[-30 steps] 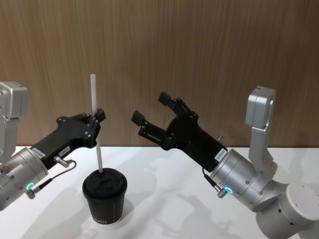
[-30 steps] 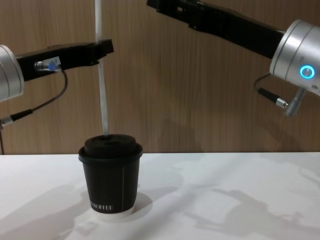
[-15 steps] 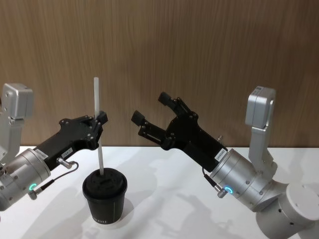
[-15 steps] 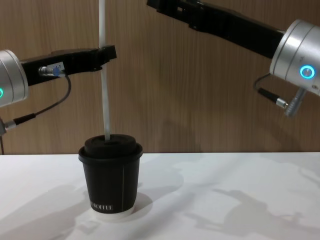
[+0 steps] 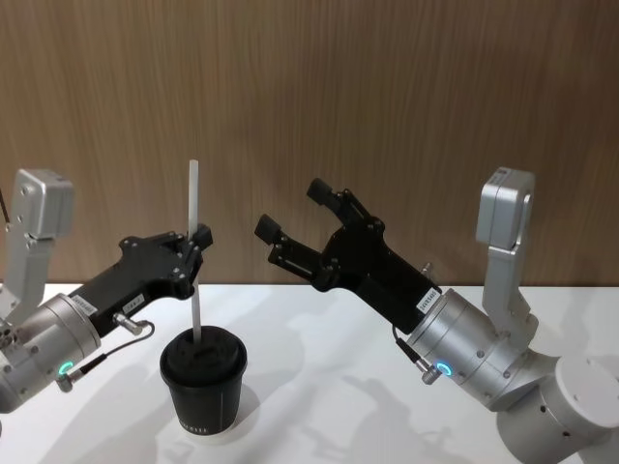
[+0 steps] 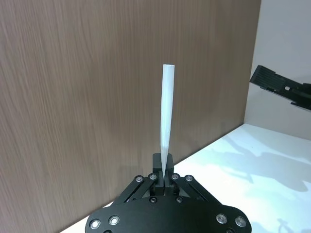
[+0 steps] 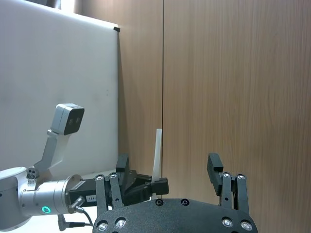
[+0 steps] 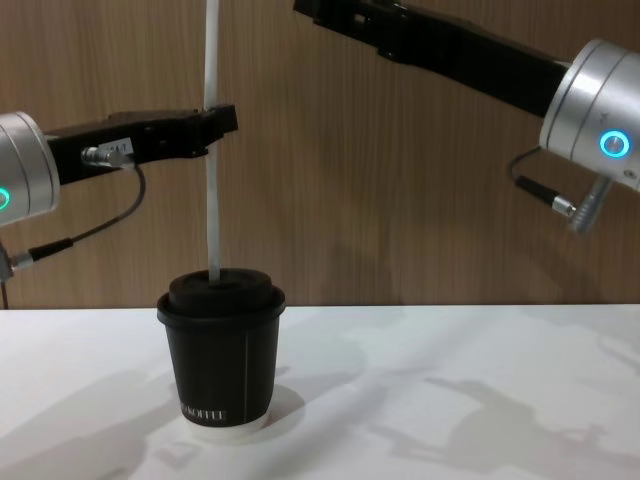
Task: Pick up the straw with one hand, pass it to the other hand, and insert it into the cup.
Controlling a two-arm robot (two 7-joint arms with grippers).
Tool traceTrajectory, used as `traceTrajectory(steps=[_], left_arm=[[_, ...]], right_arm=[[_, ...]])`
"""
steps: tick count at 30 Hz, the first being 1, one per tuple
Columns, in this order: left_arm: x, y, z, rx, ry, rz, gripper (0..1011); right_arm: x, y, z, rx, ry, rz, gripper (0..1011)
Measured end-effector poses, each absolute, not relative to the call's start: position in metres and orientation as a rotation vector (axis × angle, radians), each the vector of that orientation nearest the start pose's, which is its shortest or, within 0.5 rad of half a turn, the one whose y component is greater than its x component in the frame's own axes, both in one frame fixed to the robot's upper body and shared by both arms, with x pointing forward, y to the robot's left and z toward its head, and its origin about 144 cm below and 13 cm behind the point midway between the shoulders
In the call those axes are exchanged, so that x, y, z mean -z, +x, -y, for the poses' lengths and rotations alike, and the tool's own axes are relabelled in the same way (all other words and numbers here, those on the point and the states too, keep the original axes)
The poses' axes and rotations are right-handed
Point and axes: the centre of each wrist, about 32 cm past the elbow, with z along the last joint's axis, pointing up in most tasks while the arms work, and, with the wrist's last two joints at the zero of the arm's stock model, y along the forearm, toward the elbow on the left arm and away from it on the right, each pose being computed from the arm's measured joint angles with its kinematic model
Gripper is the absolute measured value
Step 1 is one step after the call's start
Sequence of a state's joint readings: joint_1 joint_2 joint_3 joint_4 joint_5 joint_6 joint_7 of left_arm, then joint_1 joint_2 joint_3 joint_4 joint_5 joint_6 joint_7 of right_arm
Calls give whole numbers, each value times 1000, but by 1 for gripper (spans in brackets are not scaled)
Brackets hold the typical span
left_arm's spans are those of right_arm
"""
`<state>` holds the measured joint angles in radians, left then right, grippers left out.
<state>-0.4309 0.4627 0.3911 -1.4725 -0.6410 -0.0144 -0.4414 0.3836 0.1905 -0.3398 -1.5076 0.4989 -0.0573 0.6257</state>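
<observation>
On the white table (image 8: 450,400), nearest the robot and toward its left side, stands the cup (image 5: 203,382), upright with its domed lid on. Rising from the lid is the straw (image 5: 194,251), upright, its lower end at the lid's opening; how far it sits inside cannot be told. Above the cup, the left gripper (image 5: 200,240) is clamped on the straw's middle section, fingers closed against it, with the straw's upper part standing clear above the fingertips in the left wrist view (image 6: 166,121). To the right and higher, well apart from the straw, the right gripper (image 5: 295,211) hangs in the air with its fingers spread wide and nothing between them. Behind everything runs a wood-grain wall (image 5: 435,97).
</observation>
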Motion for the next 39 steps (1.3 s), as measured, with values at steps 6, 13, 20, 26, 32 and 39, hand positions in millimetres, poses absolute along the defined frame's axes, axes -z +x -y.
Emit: traceTrajectory(steps=[6, 13, 20, 26, 32, 39], left_arm=[[-1245, 552, -264, -812, -161, 86, 2], [-1238, 554, -264, -810, -161, 82, 2], [-1229, 557, -265, -810, -163, 71, 5], [-1224, 558, -264, -812, -163, 57, 134], [-1220, 560, -265, -814, -162, 46, 322], [-1218, 560, -266, -819, -163, 41, 544]], right_arm=[[-1248, 542, 181, 591, 337, 123, 1001], [-1248, 542, 181, 591, 337, 122, 1001], [-1248, 542, 181, 591, 338, 122, 1001], [-1248, 542, 181, 591, 338, 122, 1001], [-1248, 542, 181, 591, 337, 122, 1001], [-1248, 542, 181, 591, 337, 123, 1001]])
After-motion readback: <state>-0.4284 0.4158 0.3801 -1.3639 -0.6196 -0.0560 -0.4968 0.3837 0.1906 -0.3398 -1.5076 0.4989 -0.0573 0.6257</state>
